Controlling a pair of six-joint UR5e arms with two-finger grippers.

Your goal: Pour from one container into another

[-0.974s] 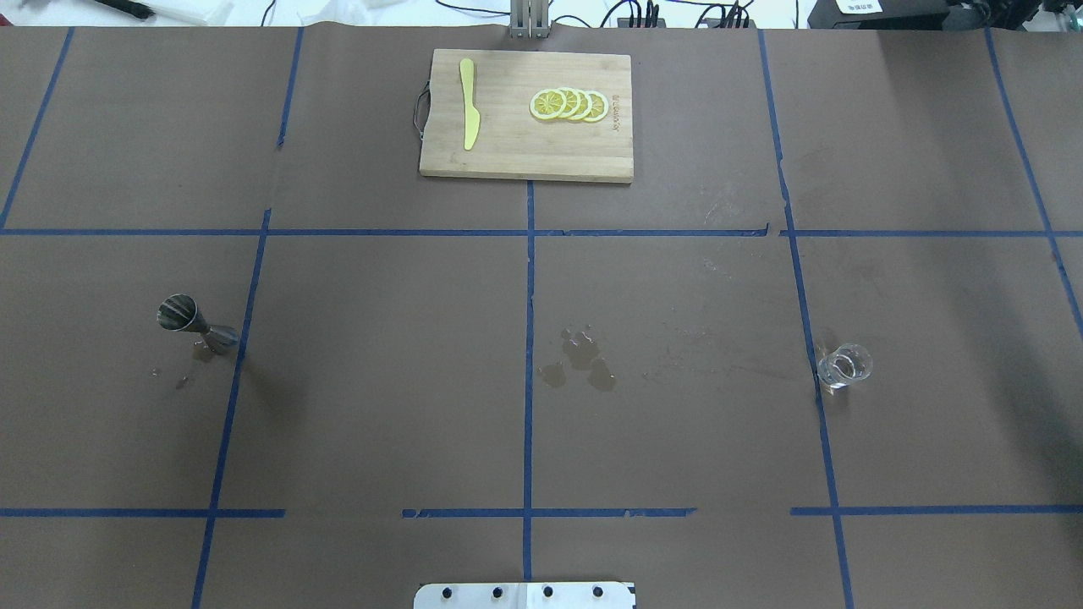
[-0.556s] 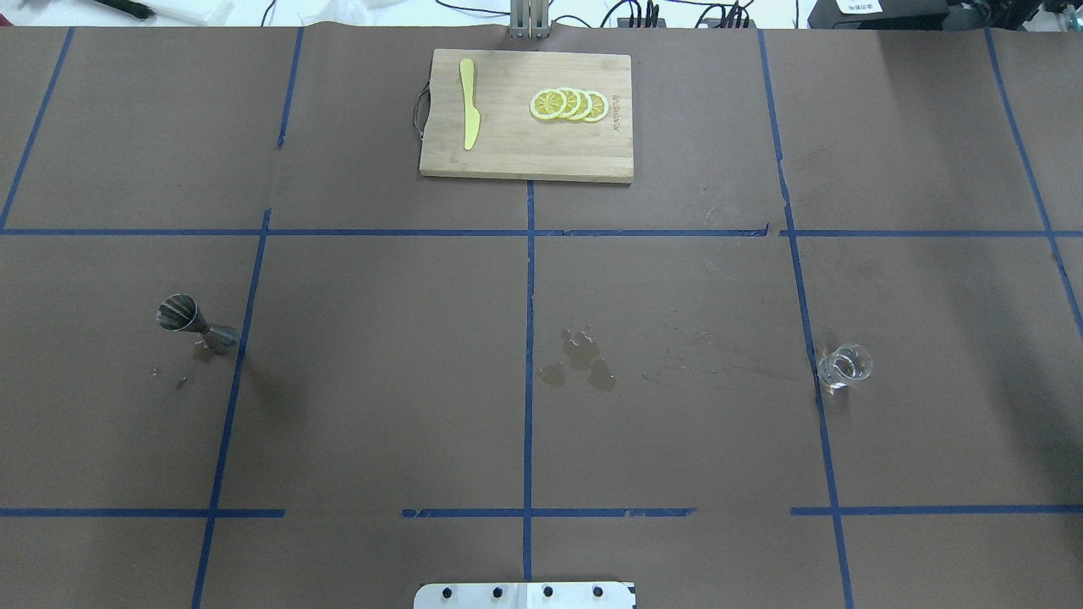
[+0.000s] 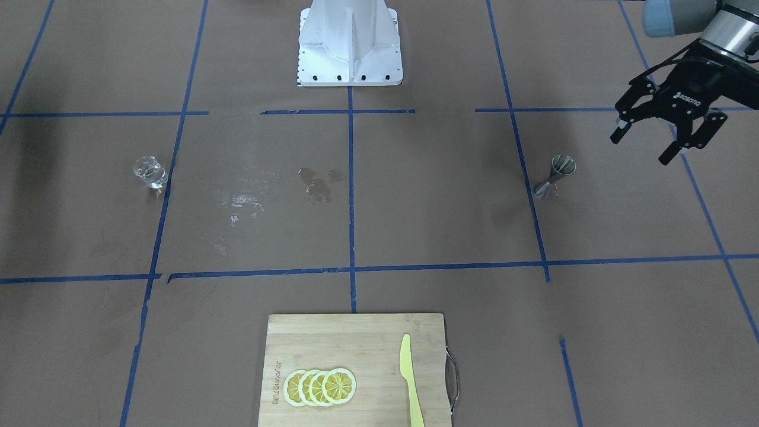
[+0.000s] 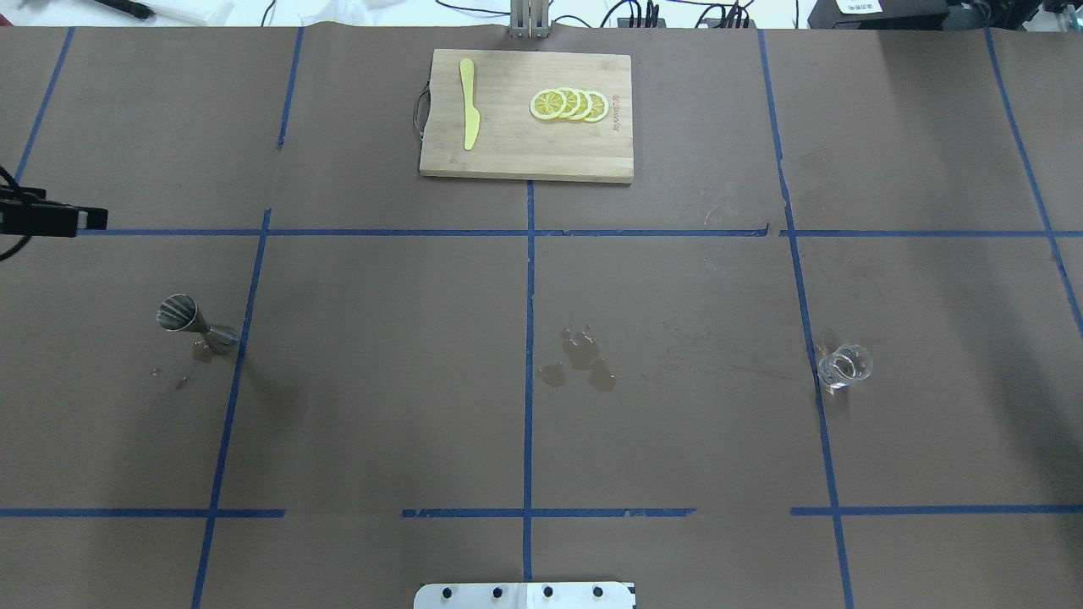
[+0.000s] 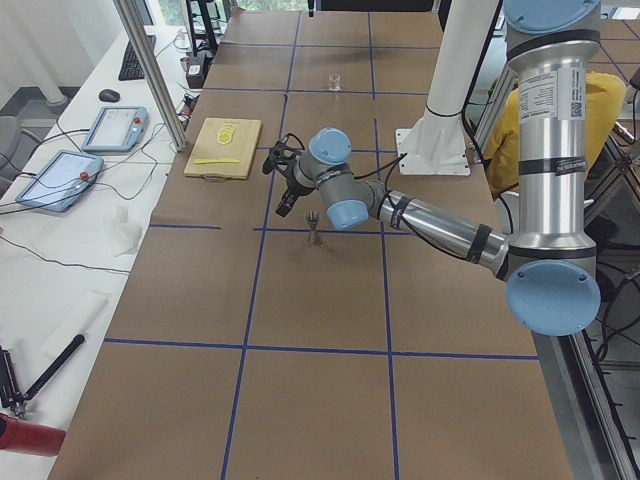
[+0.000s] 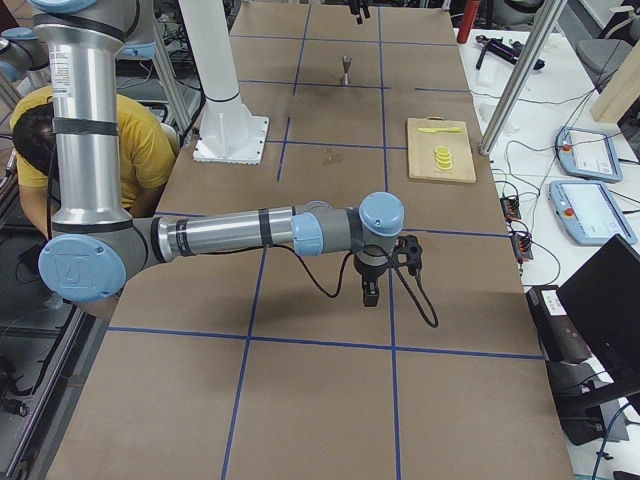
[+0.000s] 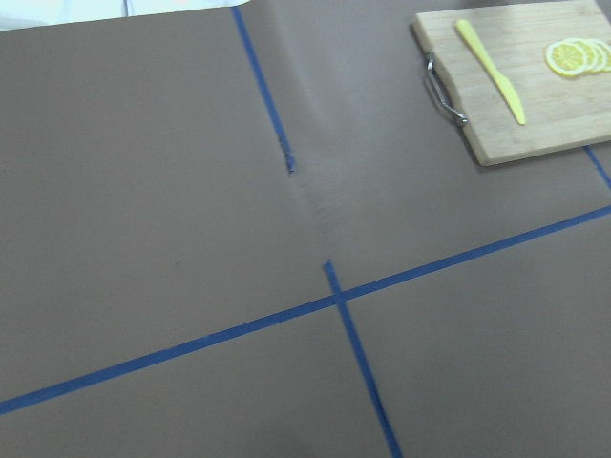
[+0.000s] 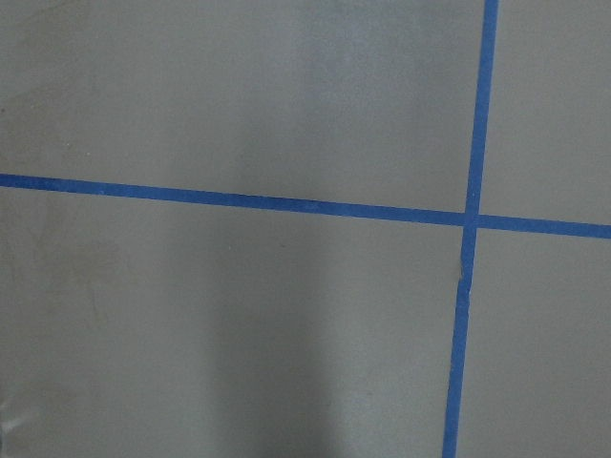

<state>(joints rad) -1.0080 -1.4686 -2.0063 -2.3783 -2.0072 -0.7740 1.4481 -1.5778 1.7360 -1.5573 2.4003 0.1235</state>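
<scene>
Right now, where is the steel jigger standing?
In the overhead view the jigger stands upright on the robot's left, just left of a blue tape line, far from the glass cup.

My left claw is matt black. The paper cover is matt brown, with blue tape. The jigger is shiny steel, the cup clear glossy glass, the board smooth pale wood.

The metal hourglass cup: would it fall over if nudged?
Probably tippy: the jigger stands upright on a small rim with a narrow waist. Its shiny steel looks smooth, so likely slippery. Being metal, it should stay rigid.
</scene>
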